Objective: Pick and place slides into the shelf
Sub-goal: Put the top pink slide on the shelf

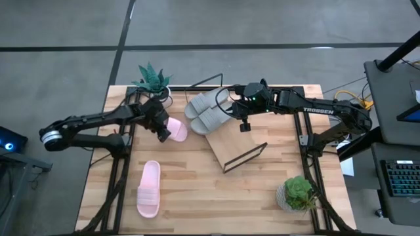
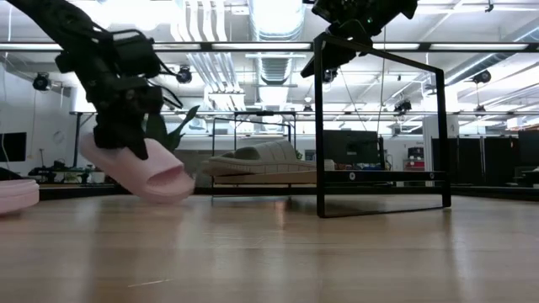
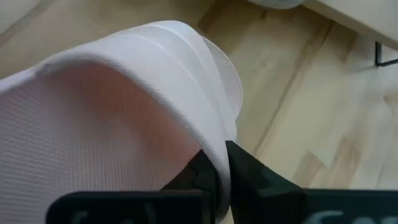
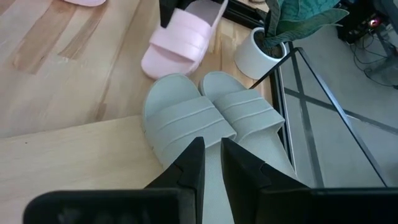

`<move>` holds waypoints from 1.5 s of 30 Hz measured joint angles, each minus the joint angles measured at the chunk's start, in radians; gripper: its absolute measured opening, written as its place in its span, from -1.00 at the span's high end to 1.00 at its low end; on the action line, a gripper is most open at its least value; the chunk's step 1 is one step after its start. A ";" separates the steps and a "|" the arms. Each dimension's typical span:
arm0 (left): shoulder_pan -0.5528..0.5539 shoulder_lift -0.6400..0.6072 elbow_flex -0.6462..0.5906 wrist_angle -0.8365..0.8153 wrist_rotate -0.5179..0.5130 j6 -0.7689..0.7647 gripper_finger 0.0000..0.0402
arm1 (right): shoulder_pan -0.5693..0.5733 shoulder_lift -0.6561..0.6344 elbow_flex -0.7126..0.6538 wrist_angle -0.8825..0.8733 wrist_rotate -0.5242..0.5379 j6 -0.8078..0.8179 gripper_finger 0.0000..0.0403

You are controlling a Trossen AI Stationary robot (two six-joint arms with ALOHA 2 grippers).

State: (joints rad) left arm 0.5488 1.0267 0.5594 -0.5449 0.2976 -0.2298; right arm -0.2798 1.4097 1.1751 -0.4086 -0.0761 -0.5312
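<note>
My left gripper point(image 1: 163, 131) is shut on a pale pink slide point(image 1: 176, 129) left of the shelf point(image 1: 237, 143), a slanted light-wood board on a black wire frame. A second pink slide point(image 1: 149, 189) lies sole down on the table near the left front. Two grey slides point(image 1: 209, 111) lie side by side, soles down, on the board's far end. My right gripper point(image 4: 211, 155) hovers above them with its fingers close together and nothing between them. My left gripper pinches the edge of the pink slide's wide strap point(image 3: 214, 140) between its two fingers, one finger point(image 3: 199, 171) on the inner side and one outside. The fingers slant down from the table's left. The slide hangs tilted, toe end point(image 2: 177, 189) lowest; whether the toe touches the table, I cannot tell.
A spiky green plant point(image 1: 152, 78) stands at the table's far left corner, just behind the held slide. A leafy plant in a white pot point(image 1: 298, 195) stands at the near right. The shelf's black wire frame point(image 2: 379, 126) rises at the board's near end.
</note>
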 joint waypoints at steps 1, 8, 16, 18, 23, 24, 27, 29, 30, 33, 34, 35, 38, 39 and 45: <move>0.000 -0.020 -0.001 -0.005 0.000 -0.004 0.99 | 0.000 0.000 0.000 0.000 0.000 0.000 0.78; 0.000 -0.203 -0.001 0.002 0.035 -0.059 1.00 | 0.023 0.000 0.000 0.029 0.000 -0.074 0.78; 0.000 -0.395 -0.001 0.167 0.036 -0.186 1.00 | 0.152 0.000 -0.003 0.180 0.000 -0.382 0.78; 0.000 -0.430 -0.001 0.221 0.038 -0.220 1.00 | 0.188 0.000 -0.006 0.227 0.000 -0.477 0.78; -0.001 -0.464 0.000 0.305 0.062 -0.244 1.00 | 0.235 0.000 -0.010 0.335 0.053 -0.622 0.76; -0.001 -0.464 0.000 0.324 0.069 -0.244 1.00 | 0.237 0.000 -0.010 0.339 0.054 -0.655 0.75; -0.001 -0.447 0.000 0.384 0.096 -0.237 1.00 | 0.240 0.000 -0.011 0.344 0.055 -0.737 0.64; -0.001 -0.424 -0.001 0.421 0.130 -0.237 1.00 | 0.241 0.010 -0.010 0.362 0.056 -0.775 0.54; -0.001 -0.412 -0.001 0.441 0.149 -0.237 1.00 | 0.241 0.014 -0.009 0.371 0.068 -0.789 0.49; -0.002 -0.367 -0.001 0.501 0.194 -0.235 1.00 | 0.243 0.037 -0.009 0.406 0.134 -0.846 0.34; -0.002 -0.351 -0.001 0.511 0.197 -0.236 1.00 | 0.243 0.044 -0.009 0.403 0.154 -0.872 0.30; -0.002 -0.333 -0.002 0.523 0.199 -0.236 1.00 | 0.243 0.053 -0.009 0.411 0.168 -0.895 0.26; -0.001 -0.286 0.001 0.571 0.210 -0.235 1.00 | 0.243 0.081 -0.009 0.462 0.182 -0.917 0.19; -0.001 -0.269 0.001 0.589 0.221 -0.236 1.00 | 0.243 0.086 -0.009 0.472 0.182 -0.918 0.18; -0.002 -0.198 0.019 0.648 0.292 -0.235 1.00 | 0.243 0.099 -0.009 0.494 0.203 -0.991 0.16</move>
State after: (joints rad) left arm 0.5472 0.8285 0.5782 0.1028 0.5900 -0.4652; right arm -0.0368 1.5085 1.1664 0.0856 0.1265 -1.5222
